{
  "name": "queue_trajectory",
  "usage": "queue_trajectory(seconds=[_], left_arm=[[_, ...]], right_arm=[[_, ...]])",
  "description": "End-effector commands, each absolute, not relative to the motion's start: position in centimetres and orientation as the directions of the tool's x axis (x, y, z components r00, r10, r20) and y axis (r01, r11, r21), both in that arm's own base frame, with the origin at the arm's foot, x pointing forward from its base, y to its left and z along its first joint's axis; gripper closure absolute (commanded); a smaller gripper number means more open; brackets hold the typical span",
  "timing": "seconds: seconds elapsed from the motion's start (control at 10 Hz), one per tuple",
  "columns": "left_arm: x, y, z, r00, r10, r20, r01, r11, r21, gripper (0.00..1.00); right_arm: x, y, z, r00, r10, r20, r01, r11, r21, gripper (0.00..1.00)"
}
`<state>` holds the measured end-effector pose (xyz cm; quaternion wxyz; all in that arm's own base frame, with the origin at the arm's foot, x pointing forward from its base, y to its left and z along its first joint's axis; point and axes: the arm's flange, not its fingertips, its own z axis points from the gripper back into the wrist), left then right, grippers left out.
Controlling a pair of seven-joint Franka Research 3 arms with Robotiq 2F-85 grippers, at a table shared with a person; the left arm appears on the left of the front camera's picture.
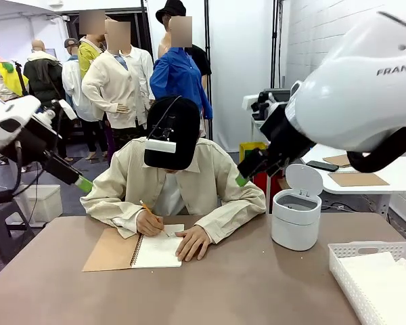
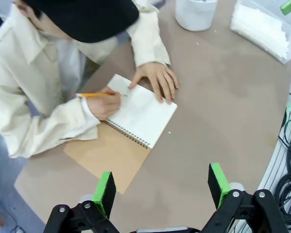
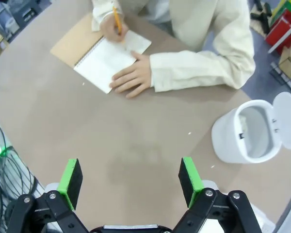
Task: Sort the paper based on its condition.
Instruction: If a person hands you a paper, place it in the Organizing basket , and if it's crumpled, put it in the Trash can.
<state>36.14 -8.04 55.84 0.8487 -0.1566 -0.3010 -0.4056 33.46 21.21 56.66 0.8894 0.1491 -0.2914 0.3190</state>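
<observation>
A person sits at the far side and writes with an orange pencil (image 1: 147,208) on the white top page of a spiral notebook (image 1: 159,249) with a brown card cover. The other hand lies flat on the page. The notebook (image 2: 140,114) is ahead of my left gripper (image 2: 162,187), which is open, holds nothing and hangs high over the table. My right gripper (image 3: 131,177) is also open and holds nothing, raised over bare tabletop, with the notebook (image 3: 109,60) beyond it. In the front view the left gripper (image 1: 83,184) and right gripper (image 1: 242,179) flank the person. Loose paper is in the basket at the right.
A small white bin (image 1: 296,220) with its lid up stands at the right; I also see this bin (image 3: 242,136) from the right wrist. A white slotted basket (image 1: 345,271) sits at the near right corner, with something flat and white inside. Brown tabletop (image 1: 243,284) lies bare in front.
</observation>
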Motion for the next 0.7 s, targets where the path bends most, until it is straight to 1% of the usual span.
queue_trajectory(seconds=[0.0, 0.1, 0.2, 0.4, 0.5, 0.6], left_arm=[[35.5, -7.4, 56.6, 0.445, -0.585, 0.678, 0.774, 0.632, 0.038, 0.0], [35.4, -7.6, 56.5, 0.429, -0.591, 0.683, 0.774, 0.631, 0.06, 0.0], [36.0, -7.4, 56.9, 0.478, -0.582, 0.658, 0.772, 0.635, 0.002, 0.0], [36.0, -7.4, 56.9, 0.478, -0.582, 0.658, 0.772, 0.635, 0.002, 0.0], [36.0, -7.4, 56.9, 0.478, -0.582, 0.658, 0.772, 0.635, 0.002, 0.0], [35.9, -7.5, 57.1, 0.471, -0.583, 0.662, 0.768, 0.64, 0.017, 0.0]], right_arm=[[33.7, 20.9, 56.8, 0.573, 0.478, 0.666, -0.66, 0.751, 0.03, 0.0], [33.5, 20.6, 56.5, 0.544, 0.484, 0.685, -0.651, 0.759, -0.019, 0.0], [33.6, 20.9, 57.4, 0.612, 0.466, 0.639, -0.648, 0.759, 0.066, 0.0], [33.6, 20.9, 57.4, 0.612, 0.466, 0.639, -0.648, 0.759, 0.066, 0.0], [33.7, 20.8, 57.6, 0.595, 0.464, 0.656, -0.644, 0.764, 0.044, 0.0], [33.0, 21.6, 58.0, 0.629, 0.449, 0.634, -0.65, 0.751, 0.113, 0.0]])
